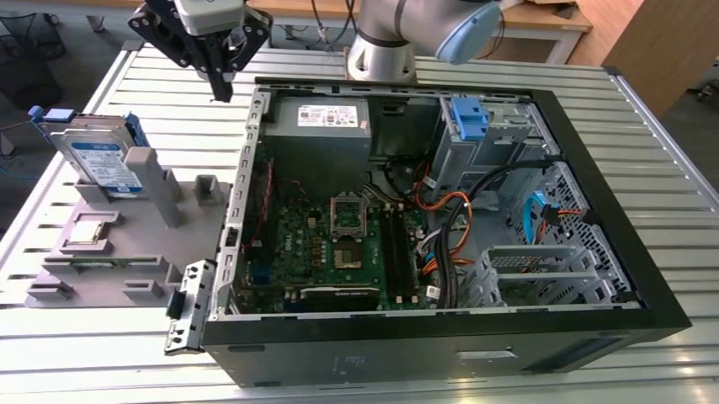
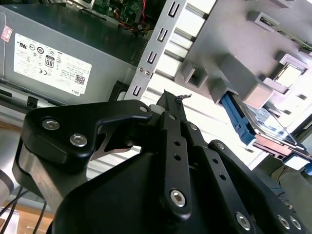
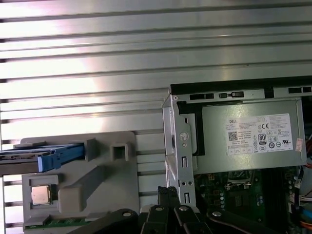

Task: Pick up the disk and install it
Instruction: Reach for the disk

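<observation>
**Gripper**: the arm hangs it fingers-down over the slatted table, just outside a corner of the open computer case. The fingers are pressed together and grip nothing.

**Power supply**: sits inside the case at that same corner. Its white label carries small printed symbols and a square code.

**Disk**: a silver drive with a white-and-blue label, in a bright blue frame. It stands on edge in a grey holder beside the case, on the exterior view's left, apart from the gripper.

You see a ribbed, shiny metal table, a matt grey plastic holder, the disk in smooth blue plastic, and a matt black gripper.
</observation>
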Motion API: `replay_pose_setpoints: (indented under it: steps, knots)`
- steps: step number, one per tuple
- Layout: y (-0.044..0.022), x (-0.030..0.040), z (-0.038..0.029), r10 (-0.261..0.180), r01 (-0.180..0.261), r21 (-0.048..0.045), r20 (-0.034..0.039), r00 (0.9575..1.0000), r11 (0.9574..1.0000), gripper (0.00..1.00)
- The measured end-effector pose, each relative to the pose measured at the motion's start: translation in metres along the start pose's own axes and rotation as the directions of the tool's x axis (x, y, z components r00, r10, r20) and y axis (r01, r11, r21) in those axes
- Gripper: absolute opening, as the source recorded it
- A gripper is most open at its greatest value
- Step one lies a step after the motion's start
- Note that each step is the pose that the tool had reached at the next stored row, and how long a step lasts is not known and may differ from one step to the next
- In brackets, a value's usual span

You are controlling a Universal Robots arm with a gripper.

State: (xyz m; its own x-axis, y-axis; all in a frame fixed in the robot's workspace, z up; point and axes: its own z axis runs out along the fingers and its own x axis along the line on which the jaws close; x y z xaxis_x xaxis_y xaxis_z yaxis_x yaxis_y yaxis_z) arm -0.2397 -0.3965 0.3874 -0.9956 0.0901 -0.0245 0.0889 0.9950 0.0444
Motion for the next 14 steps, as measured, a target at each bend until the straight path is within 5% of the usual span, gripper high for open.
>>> replay_pose_setpoints:
  steps: [14]
  knots:
    - [-0.0013,0.0146,0.0003,0.002,-0.002,0.0001,0.0001,1.0,1.0,0.11]
